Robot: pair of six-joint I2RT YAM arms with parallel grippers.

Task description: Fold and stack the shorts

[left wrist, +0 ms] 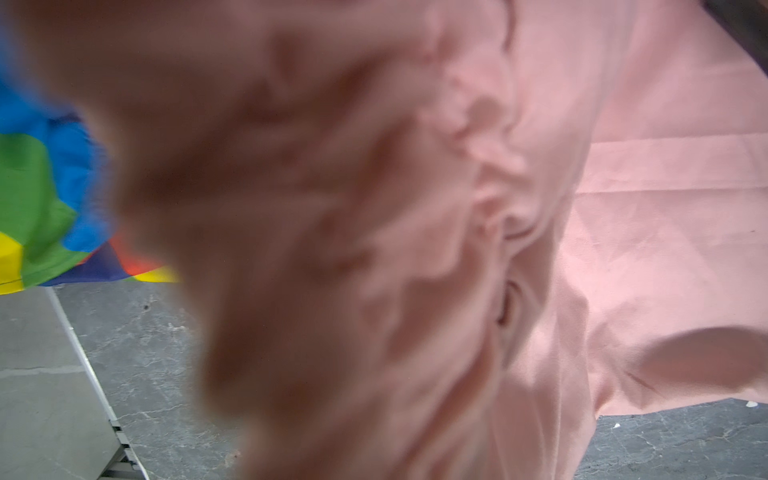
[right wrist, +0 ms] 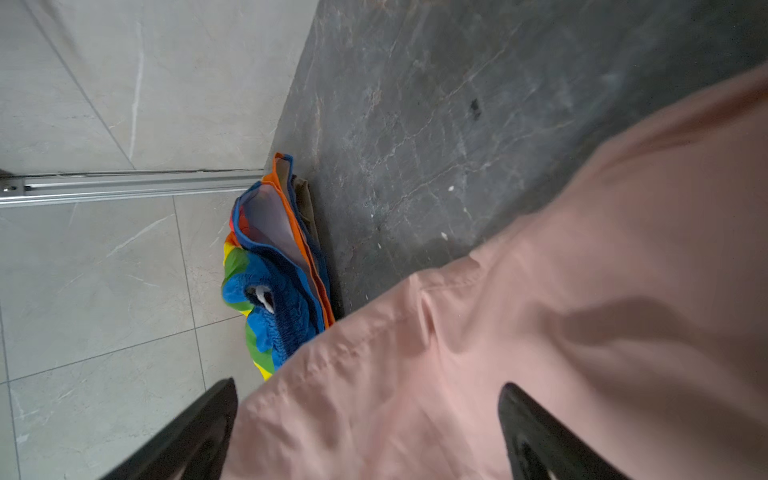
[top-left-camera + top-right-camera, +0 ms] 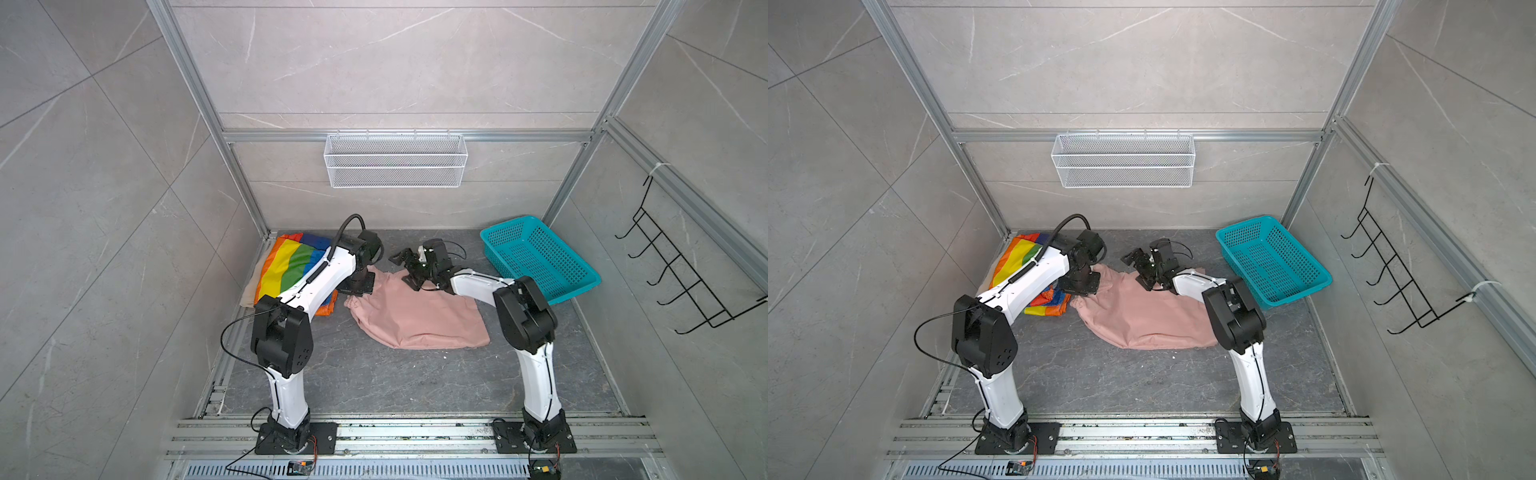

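Observation:
The pink shorts (image 3: 419, 316) (image 3: 1142, 311) lie spread in the middle of the dark floor. My left gripper (image 3: 353, 296) (image 3: 1084, 293) is shut on their gathered waistband at the left end. In the left wrist view the bunched pink fabric (image 1: 374, 249) fills the picture and hides the jaws. My right gripper (image 3: 407, 270) (image 3: 1138, 270) (image 2: 368, 388) hangs open over the far edge of the pink shorts (image 2: 582, 332), holding nothing. The rainbow shorts (image 3: 291, 266) (image 3: 1017, 257) (image 2: 274, 291) lie folded on the beige shorts (image 3: 249, 293) at the back left.
A teal basket (image 3: 540, 257) (image 3: 1273, 259) stands tilted in the back right corner. A white wire basket (image 3: 395, 160) hangs on the back wall. A black hook rack (image 3: 681, 270) is on the right wall. Aluminium frame posts edge the floor.

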